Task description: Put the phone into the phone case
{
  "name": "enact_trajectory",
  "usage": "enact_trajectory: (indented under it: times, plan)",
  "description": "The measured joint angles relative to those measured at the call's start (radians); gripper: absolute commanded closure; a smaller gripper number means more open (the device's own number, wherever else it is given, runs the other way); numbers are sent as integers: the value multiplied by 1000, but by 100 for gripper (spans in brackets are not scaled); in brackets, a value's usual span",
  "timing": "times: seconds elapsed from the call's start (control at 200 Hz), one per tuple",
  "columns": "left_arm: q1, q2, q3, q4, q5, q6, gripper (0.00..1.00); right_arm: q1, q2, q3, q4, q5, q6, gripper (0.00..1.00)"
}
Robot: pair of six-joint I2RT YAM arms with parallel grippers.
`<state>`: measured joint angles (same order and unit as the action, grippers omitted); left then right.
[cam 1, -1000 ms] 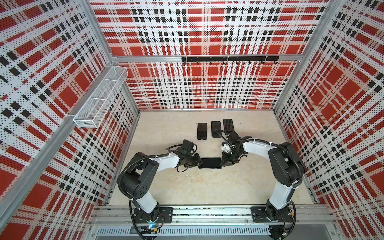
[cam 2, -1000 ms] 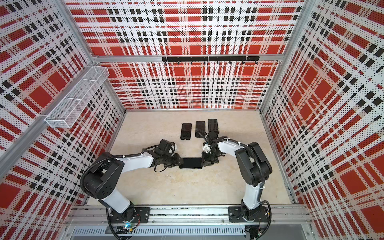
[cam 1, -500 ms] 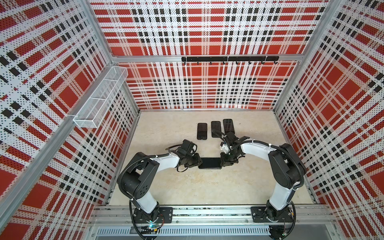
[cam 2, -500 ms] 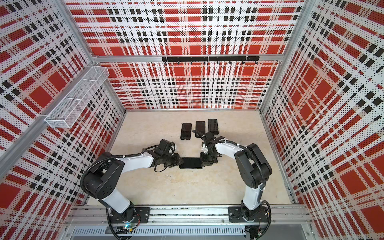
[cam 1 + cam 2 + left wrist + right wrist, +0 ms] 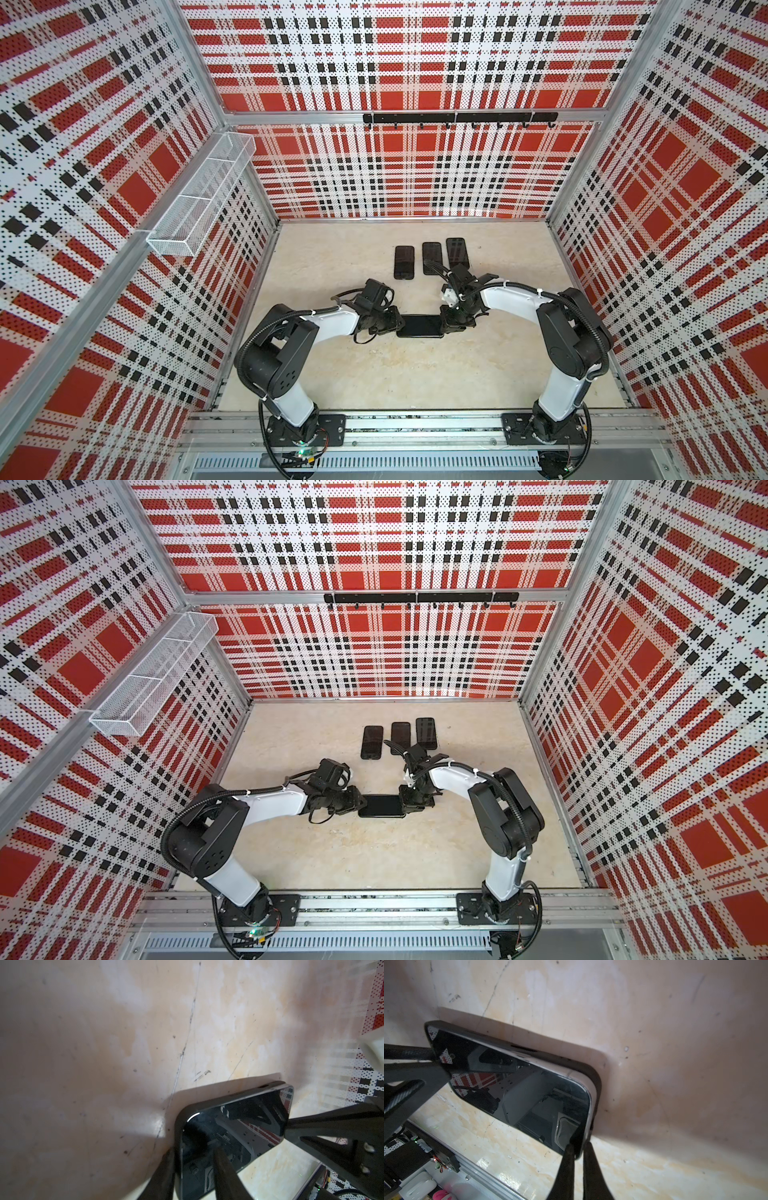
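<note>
A black phone (image 5: 419, 325) (image 5: 381, 805) lies crosswise mid-table, partly inside a black phone case (image 5: 207, 1103) (image 5: 596, 1080). At its right end the phone's silver edge stands above the case rim. My left gripper (image 5: 395, 325) (image 5: 360, 806) (image 5: 194, 1153) is part open over the left end, one finger outside the case wall and one on the screen (image 5: 239, 1126). My right gripper (image 5: 444, 325) (image 5: 402, 805) (image 5: 578, 1142) is shut on the phone's right corner, its fingertips pointing down at the edge.
Three more dark phones (image 5: 404, 262) (image 5: 432, 257) (image 5: 457, 252) lie in a row behind the right arm's wrist. A white wire basket (image 5: 199, 199) hangs on the left wall. A black hook rail (image 5: 457, 118) runs along the back wall.
My right gripper has closed a little more on the phone's end and edged slightly left. The left gripper and the phone have kept their place.
</note>
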<state>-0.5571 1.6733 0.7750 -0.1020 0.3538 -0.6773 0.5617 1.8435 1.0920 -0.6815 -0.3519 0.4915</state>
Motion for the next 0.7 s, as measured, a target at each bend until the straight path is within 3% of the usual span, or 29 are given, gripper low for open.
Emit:
enact_trajectory:
  times: [0.701]
  plan:
    - [0,-5,-22,44,-11,-11,67,34,8,0,13,66,58,91]
